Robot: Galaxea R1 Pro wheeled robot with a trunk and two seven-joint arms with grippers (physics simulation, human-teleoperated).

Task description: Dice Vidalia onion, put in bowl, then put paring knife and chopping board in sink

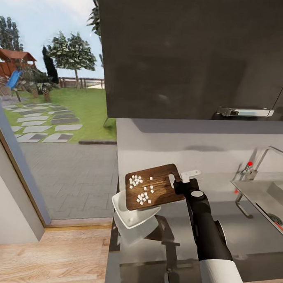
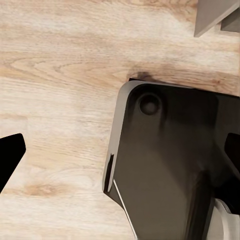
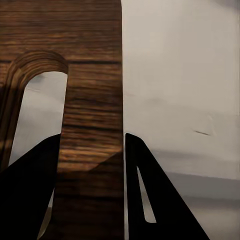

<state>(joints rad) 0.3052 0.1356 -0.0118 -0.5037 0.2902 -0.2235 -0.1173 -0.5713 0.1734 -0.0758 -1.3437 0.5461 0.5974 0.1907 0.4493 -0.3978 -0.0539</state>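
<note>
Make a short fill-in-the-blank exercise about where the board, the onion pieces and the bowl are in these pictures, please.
1. The right gripper holds the board at its ____ end.
2. The diced onion lies on the ____.
3. The board's lower end hangs over the white ____.
4. The sink is on the board's ____ side in the head view.

Missing words: handle-hole; board; bowl; right

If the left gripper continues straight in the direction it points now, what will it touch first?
Most likely the robot's own dark base: the left wrist view looks along the fingers at its edge, with pale floor planks beside. Nothing else seems to be between, though depth is unclear.
</note>
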